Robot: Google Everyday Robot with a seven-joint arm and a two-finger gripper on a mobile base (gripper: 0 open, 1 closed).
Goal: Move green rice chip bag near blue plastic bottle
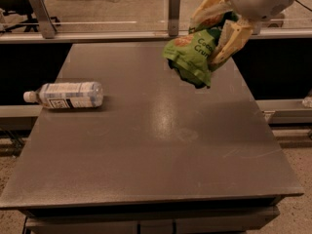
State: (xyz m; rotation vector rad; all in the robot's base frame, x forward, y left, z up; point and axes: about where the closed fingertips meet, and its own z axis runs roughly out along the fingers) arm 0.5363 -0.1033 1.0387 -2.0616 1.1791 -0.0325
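Above a dark table (146,145), the gripper (214,30) clamps the green rice chip bag (191,57), well apart from the blue plastic bottle (66,95) lying on its side.

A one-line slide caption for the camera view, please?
Gripper over the table's far right clamps green rice chip bag; blue plastic bottle lies far left.

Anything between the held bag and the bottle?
Only bare table, camera view; the hand holds the green rice chip bag at upper right, blue plastic bottle lies left.

Dark grey table (146,145), metal rail (112,36) — speckled floor (300,218)
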